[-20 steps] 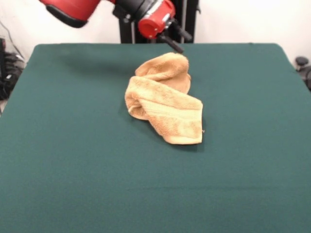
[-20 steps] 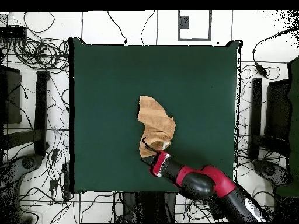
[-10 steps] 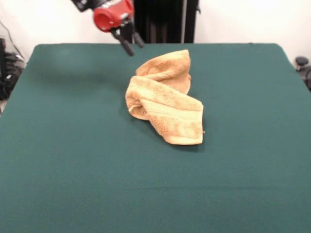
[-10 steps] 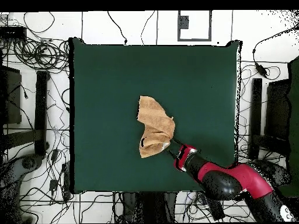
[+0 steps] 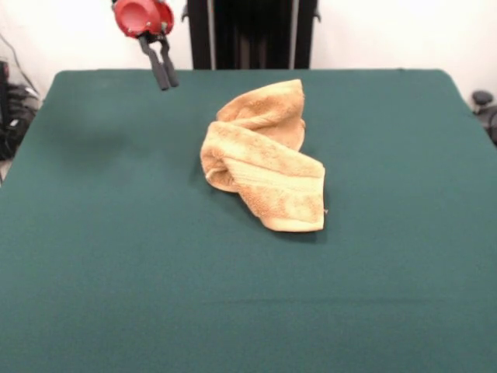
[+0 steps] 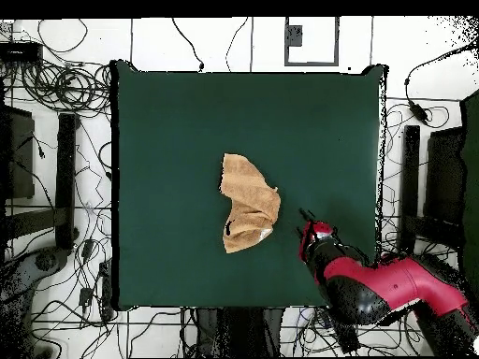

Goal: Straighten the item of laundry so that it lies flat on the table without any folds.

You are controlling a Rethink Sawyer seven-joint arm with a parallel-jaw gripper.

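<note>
The gripper [image 5: 164,78] hangs in the air above the table [image 5: 93,256], well apart from the towel [image 5: 264,159] and off toward the table's far edge in the front view. Its two dark fingers [image 5: 158,70] point down and stand apart with a wide gap between them, so it is almost fully open, and it holds nothing and touches nothing.

The towel sits near the middle of the table, bunched and folded over itself: one rolled lobe on the side toward the far edge, a doubled flap with a woven band on the near side. The overhead view shows the same thing, with the gripper [image 6: 306,222] beside the towel [image 6: 248,215] but clear of it.

The flattening is not done. This looks like a pause between grasps. The next move would call for keeping the fingers spread, coming down on a free corner or edge of the towel, and pulling it outward to undo the fold.
</note>
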